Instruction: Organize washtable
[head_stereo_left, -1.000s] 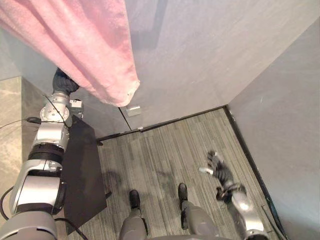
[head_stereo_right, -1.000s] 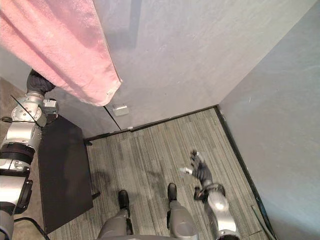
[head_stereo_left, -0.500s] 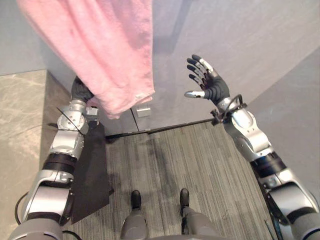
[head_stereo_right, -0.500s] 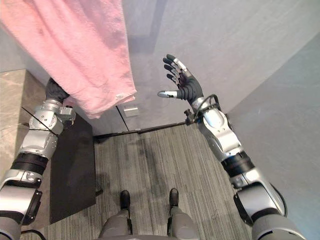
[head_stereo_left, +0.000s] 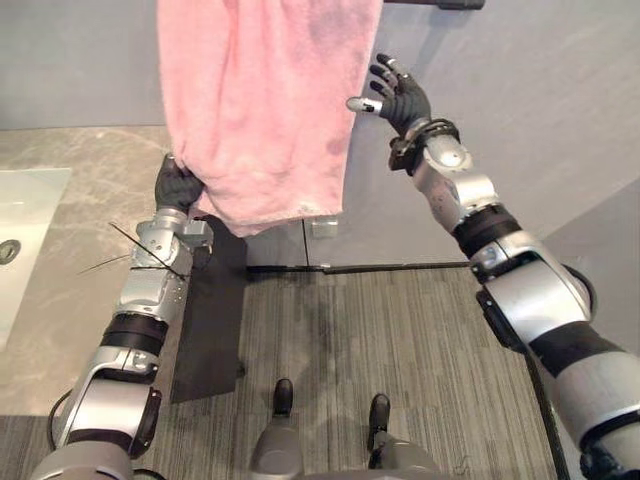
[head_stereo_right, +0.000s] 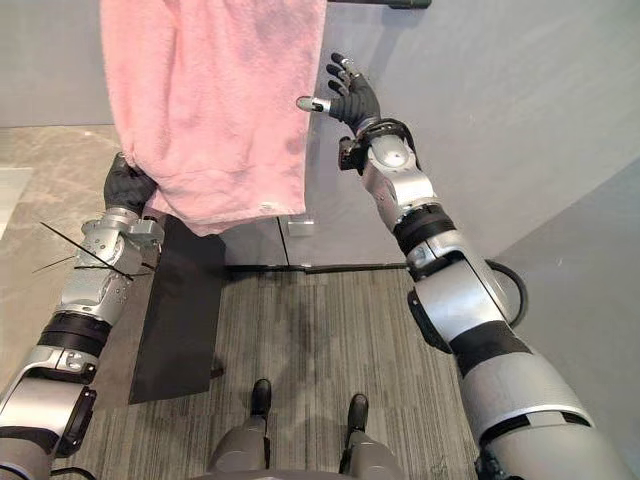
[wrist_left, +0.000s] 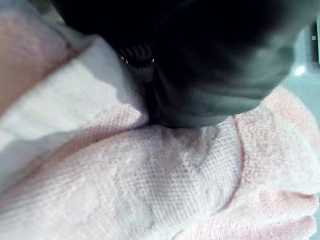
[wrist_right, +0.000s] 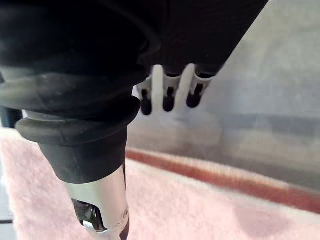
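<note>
Pink towel (head_stereo_left: 265, 110): hanging below dark rail (head_stereo_left: 440, 3). Left robot hand (head_stereo_left: 177, 187): at its lower corner, gripping it. Right robot hand (head_stereo_left: 403, 100): spread wide, empty, just beside the towel's edge.

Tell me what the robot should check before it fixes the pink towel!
1. Is the right hand open? Ok: its fingers are spread beside the towel's right edge.
2. Is the right hand touching the pink towel? Cannot tell: the thumb tip sits right at the edge.
3. Does the left hand grip the towel's lower left corner? Ok: its fingers are closed on the cloth.
4. Is the towel's bottom edge level? Not ok: it slants up toward the right hand.
5. Is the towel hanging safely on the dark rail? Cannot tell: the towel's top is out of view.
</note>
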